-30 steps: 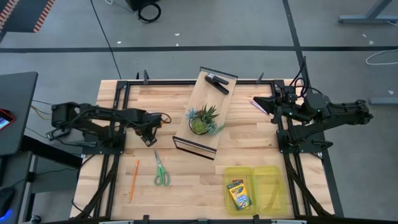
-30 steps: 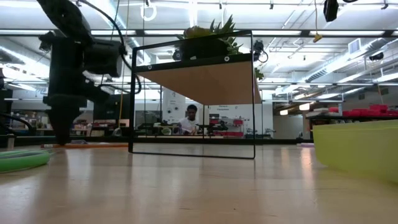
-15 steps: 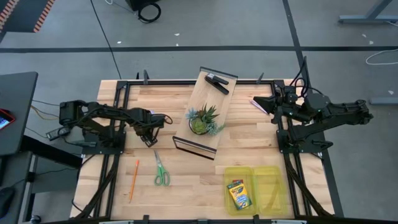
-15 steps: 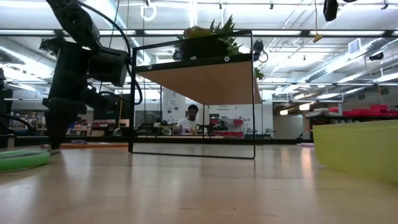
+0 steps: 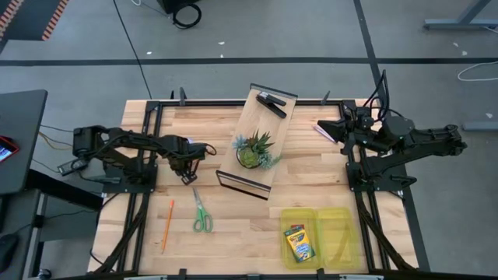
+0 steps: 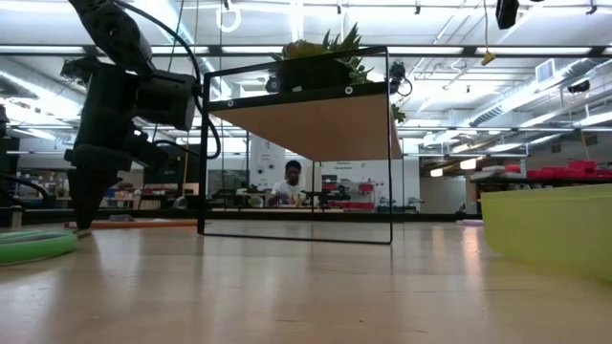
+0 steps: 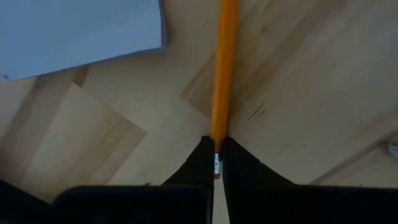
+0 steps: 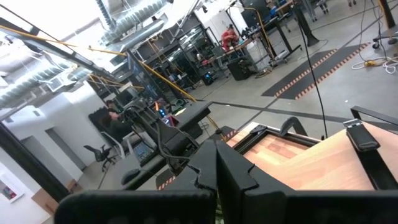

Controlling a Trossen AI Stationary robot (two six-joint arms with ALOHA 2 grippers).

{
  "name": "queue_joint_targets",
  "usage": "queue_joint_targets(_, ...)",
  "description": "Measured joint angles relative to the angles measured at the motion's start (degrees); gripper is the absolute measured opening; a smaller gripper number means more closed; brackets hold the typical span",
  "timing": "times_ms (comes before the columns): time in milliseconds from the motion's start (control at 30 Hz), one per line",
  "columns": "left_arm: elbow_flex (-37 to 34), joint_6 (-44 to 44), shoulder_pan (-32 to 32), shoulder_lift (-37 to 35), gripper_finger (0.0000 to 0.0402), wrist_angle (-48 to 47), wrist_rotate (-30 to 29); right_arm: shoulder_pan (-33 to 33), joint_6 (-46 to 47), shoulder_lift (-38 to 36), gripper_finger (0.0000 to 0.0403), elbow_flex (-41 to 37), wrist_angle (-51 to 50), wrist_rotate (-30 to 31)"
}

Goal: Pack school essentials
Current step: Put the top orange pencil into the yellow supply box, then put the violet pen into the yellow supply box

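My left gripper point(image 5: 185, 176) point(image 6: 81, 227) points down at the table left of the wooden stand point(image 5: 257, 144) and is shut at the end of an orange pencil point(image 7: 222, 68). A pale blue pad point(image 7: 81, 28) lies flat just beyond it. A second orange pencil point(image 5: 167, 224) and the green-handled scissors point(image 5: 202, 212) lie flat nearer the near edge. The crayon box point(image 5: 297, 243) lies in a yellow-green bin point(image 5: 338, 237). My right gripper point(image 5: 327, 128) point(image 8: 216, 152) waits shut at the right side, touching nothing. My left gripper is at the orange pencil's eraser end point(image 7: 216, 163), with nothing held between the two fingertips point(image 7: 200, 163). The fingers come from above, pointing down. The pencil runs straight out from the tips and seems to lie along the wooden table.
A spiky green potted plant point(image 5: 255, 149) and a black clip-like object point(image 5: 272, 103) sit on the tilted wooden stand at the table's middle. Black frame rails point(image 5: 148, 187) run along both sides. Bare wood shows between the scissors and the bin. A person sits far off in the room point(image 6: 290, 182).
My left arm has moved only a little, its gripper staying down at the table. The right arm has kept still.
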Motion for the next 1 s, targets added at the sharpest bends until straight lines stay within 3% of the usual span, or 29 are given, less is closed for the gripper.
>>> queue_joint_targets(700,-0.04,-0.09,-0.04,-5.62,0.0003,-1.38,0.35,0.0,0.09,0.2,0.0007,0.0,0.02,0.01)
queue_joint_targets(900,-0.04,-1.53,-0.02,-5.65,0.0053,-1.18,0.25,0.0,0.29,1.63,0.0007,0.0,-0.73,0.37)
queue_joint_targets(1000,-0.02,-1.6,-0.03,-5.66,0.0074,-1.21,0.17,0.0,3.79,2.1,0.0007,0.0,-6.7,2.43)
